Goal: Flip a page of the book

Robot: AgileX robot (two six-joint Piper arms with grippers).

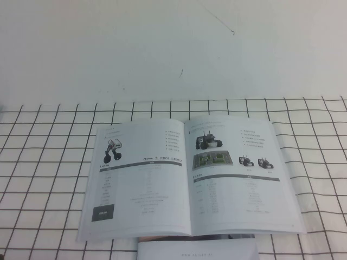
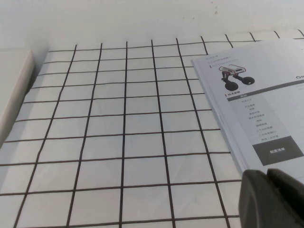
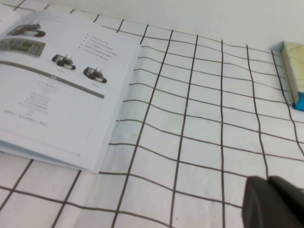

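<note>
The book [image 1: 190, 176] lies open and flat on the checked cloth. Its right-hand page [image 1: 238, 173] shows robot-car photos and a grey-barred table; it also shows in the right wrist view [image 3: 57, 85]. The left-hand page [image 2: 256, 109] carries a robot photo and a dark box. My left gripper [image 2: 268, 178] is shut and empty, just off the book's near left corner. My right gripper [image 3: 268, 183] is shut and empty over the cloth, well to the right of the book. Neither gripper shows in the high view.
A smaller white booklet [image 1: 198, 249] lies at the front edge, partly under the book. A white block [image 2: 14, 90] sits at the cloth's left edge. A box with a blue end [image 3: 292, 71] lies at the far right. The checked cloth [image 1: 49, 162] covers the table.
</note>
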